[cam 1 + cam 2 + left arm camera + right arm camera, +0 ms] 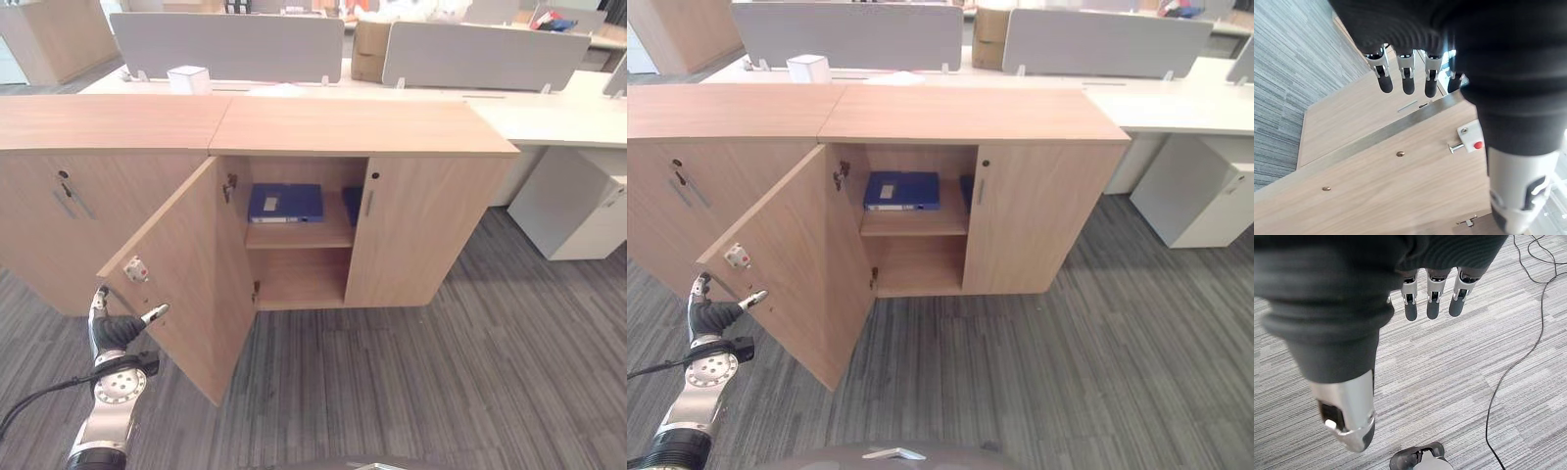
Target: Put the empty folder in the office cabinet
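Blue folder is seen on the cabinet shelf. The open door is just beyond the left hand fingers, held relaxed, gripping nothing. The right hand fingers are straight and empty.

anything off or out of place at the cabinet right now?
Nothing damaged or spilled. The cabinet's left door hangs wide open with the left hand at its outer edge, fingers relaxed. A blue folder lies flat on the upper shelf rather than upright; another blue one peeks from behind the closed right door.
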`<state>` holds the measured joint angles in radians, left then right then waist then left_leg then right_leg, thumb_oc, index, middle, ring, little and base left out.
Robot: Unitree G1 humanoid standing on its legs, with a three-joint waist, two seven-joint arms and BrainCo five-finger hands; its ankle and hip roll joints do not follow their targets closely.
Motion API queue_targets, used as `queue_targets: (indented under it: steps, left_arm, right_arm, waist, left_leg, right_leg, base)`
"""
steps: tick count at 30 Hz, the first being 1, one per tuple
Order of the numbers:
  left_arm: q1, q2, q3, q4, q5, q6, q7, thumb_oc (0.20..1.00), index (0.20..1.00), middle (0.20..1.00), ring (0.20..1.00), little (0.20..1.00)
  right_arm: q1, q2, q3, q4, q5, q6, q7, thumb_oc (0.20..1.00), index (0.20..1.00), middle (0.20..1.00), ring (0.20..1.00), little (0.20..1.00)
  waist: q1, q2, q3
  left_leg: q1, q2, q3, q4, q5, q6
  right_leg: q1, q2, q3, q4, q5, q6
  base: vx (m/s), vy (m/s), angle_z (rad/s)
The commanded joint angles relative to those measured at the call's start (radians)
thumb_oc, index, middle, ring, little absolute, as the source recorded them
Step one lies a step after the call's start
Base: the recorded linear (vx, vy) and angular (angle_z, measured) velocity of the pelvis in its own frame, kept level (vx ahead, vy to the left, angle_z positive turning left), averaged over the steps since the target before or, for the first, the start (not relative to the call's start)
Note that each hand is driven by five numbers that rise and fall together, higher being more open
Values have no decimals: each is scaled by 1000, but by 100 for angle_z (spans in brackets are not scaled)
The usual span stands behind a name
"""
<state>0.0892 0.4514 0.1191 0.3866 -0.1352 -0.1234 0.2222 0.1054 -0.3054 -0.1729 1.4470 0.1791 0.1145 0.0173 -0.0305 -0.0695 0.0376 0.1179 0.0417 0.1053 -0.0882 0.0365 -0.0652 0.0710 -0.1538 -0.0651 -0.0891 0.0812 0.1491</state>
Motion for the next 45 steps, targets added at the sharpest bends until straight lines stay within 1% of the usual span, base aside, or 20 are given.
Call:
queue_targets:
  steps: [1,4,6,7,8,9,10,13,17,18,19,22,28,35,36,38,41,42,43,45]
  left_arm:
    - [-59,-20,9,-85,-49,-60,-18,1000,1000,1000,1000,1000]
    - [-70,-45,-28,-99,-59,-59,-28,1000,1000,1000,1000,1000]
    - [-84,-78,-72,-117,-91,-61,-45,1000,1000,1000,1000,1000]
    - [-99,-107,-131,-134,-120,-58,-71,1000,1000,1000,1000,1000]
    - [-99,-107,-131,-134,-120,-58,-71,1000,1000,1000,1000,1000]
    - [-103,-119,-158,-142,-139,-57,-87,1000,1000,1000,1000,1000]
    - [-104,-151,-225,-166,-209,-50,-136,1000,1000,1000,1000,1000]
    - [-106,-176,-346,-226,-308,-28,-234,1000,1000,1000,1000,1000]
    - [-99,-183,-482,-315,-443,13,-336,1000,1000,1000,1000,1000]
    - [-99,-182,-482,-315,-444,13,-336,1000,1000,1000,1000,1000]
    - [-101,-184,-533,-356,-494,31,-364,1000,1000,1000,1000,1000]
    - [-101,-181,-575,-396,-528,42,-379,1000,1000,1000,1000,1000]
    - [-93,-169,-585,-422,-535,37,-373,1000,1000,1000,1000,1000]
    - [-48,-153,-535,-382,-516,37,-350,1000,1000,1000,1000,1000]
    - [-4,-148,-491,-329,-497,42,-336,1000,1000,1000,1000,1000]
    - [17,-146,-471,-296,-486,44,-327,1000,1000,1000,1000,1000]
    - [66,-150,-417,-155,-429,58,-305,1000,1000,1000,1000,1000]
    - [79,-155,-393,-76,-389,64,-292,1000,1000,1000,1000,1000]
    - [78,-156,-393,-73,-388,63,-292,1000,1000,1000,1000,1000]
    - [90,-162,-346,104,-266,71,-265,1000,1000,1000,1000,1000]
  right_arm:
    - [-45,-32,45,61,9,1,-20,1000,1000,1000,1000,1000]
    - [-44,-30,51,62,1,2,-25,1000,1000,1000,1000,1000]
    - [-46,-26,61,60,-3,1,-33,1000,1000,1000,1000,1000]
    - [-49,-20,73,54,-1,-2,-40,1000,1000,1000,1000,1000]
    - [-49,-20,73,54,-1,-2,-40,1000,1000,1000,1000,1000]
    - [-51,-20,78,52,-1,-4,-46,1000,1000,1000,1000,1000]
    - [-57,-20,89,52,-7,-5,-54,1000,1000,1000,1000,1000]
    - [-69,-19,107,59,-24,-5,-62,1000,1000,1000,1000,1000]
    - [-89,-13,124,64,-34,0,-63,1000,1000,1000,1000,1000]
    - [-89,-13,123,64,-34,0,-63,1000,1000,1000,1000,1000]
    - [-99,-7,136,60,-36,3,-65,1000,1000,1000,1000,1000]
    - [-105,0,145,52,-32,2,-69,1000,1000,1000,1000,1000]
    - [-104,10,150,44,-24,2,-74,1000,1000,1000,1000,1000]
    - [-95,20,151,39,-22,3,-75,1000,1000,1000,1000,1000]
    - [-91,24,144,32,-10,1,-73,1000,1000,1000,1000,1000]
    - [-92,27,141,29,-4,0,-74,1000,1000,1000,1000,1000]
    - [-93,37,137,14,11,-6,-78,1000,1000,1000,1000,1000]
    - [-94,41,135,9,18,-9,-80,1000,1000,1000,1000,1000]
    - [-94,41,135,8,18,-9,-81,1000,1000,1000,1000,1000]
    - [-98,50,131,-2,34,-13,-89,1000,1000,1000,1000,1000]
  waist:
    - [-19,8,15]
    - [-23,9,12]
    - [-27,10,10]
    - [-33,9,7]
    - [-33,9,7]
    - [-35,10,7]
    - [-40,12,5]
    - [-47,17,5]
    - [-55,20,4]
    - [-54,20,4]
    - [-59,20,3]
    - [-62,17,4]
    - [-61,12,4]
    - [-50,11,3]
    - [-42,11,5]
    - [-39,12,6]
    - [-28,13,7]
    - [-23,14,7]
    - [-24,14,7]
    - [-16,18,8]
  left_leg:
    - [-23,30,-61,1,-79,-10]
    - [-21,33,-57,1,-81,-12]
    - [-21,35,-54,1,-80,-12]
    - [-20,35,-50,1,-80,-11]
    - [-20,35,-50,1,-80,-11]
    - [-20,35,-48,1,-80,-11]
    - [-20,35,-45,1,-81,-9]
    - [-21,33,-42,1,-84,-7]
    - [-20,32,-38,1,-91,-3]
    - [-20,32,-38,1,-91,-3]
    - [-18,32,-35,1,-96,-1]
    - [-16,31,-31,1,-100,0]
    - [-12,30,-27,1,-104,1]
    - [-12,29,-31,1,-104,2]
    - [-13,27,-35,1,-102,2]
    - [-14,27,-38,1,-101,3]
    - [-15,25,-44,1,-99,4]
    - [-17,24,-46,1,-98,4]
    - [-16,24,-46,1,-98,4]
    - [-19,23,-50,1,-95,4]
  right_leg:
    - [-20,-50,-2,41,-77,44]
    - [-17,-50,-4,37,-76,44]
    - [-15,-50,-7,37,-74,43]
    - [-13,-49,-6,37,-72,42]
    - [-13,-49,-6,37,-72,42]
    - [-13,-49,-5,37,-70,42]
    - [-14,-49,-4,35,-64,42]
    - [-17,-51,-5,38,-59,43]
    - [-20,-52,-1,38,-56,46]
    - [-20,-52,-1,38,-56,46]
    - [-20,-52,1,38,-56,46]
    - [-22,-50,9,38,-56,46]
    - [-22,-50,15,37,-59,47]
    - [-17,-51,9,36,-58,46]
    - [-18,-50,6,35,-55,45]
    - [-18,-50,5,36,-54,44]
    - [-16,-50,0,37,-52,43]
    - [-16,-50,-4,37,-52,42]
    - [-16,-50,-4,37,-52,42]
    - [-15,-51,-11,38,-53,41]
  base:
    - [12,-31,0]
    - [0,0,0]
    - [0,-22,1]
    - [1,-32,1]
    - [-1,-30,3]
    - [0,0,0]
    - [-16,-23,4]
    - [0,0,0]
    - [0,0,0]
    - [-8,-7,-7]
    - [-3,-8,-9]
    - [-8,-13,-13]
    - [-1,-7,-7]
    - [0,0,0]
    - [0,0,0]
    - [0,0,0]
    - [0,0,0]
    - [0,0,0]
    - [0,0,0]
    - [-2,3,2]
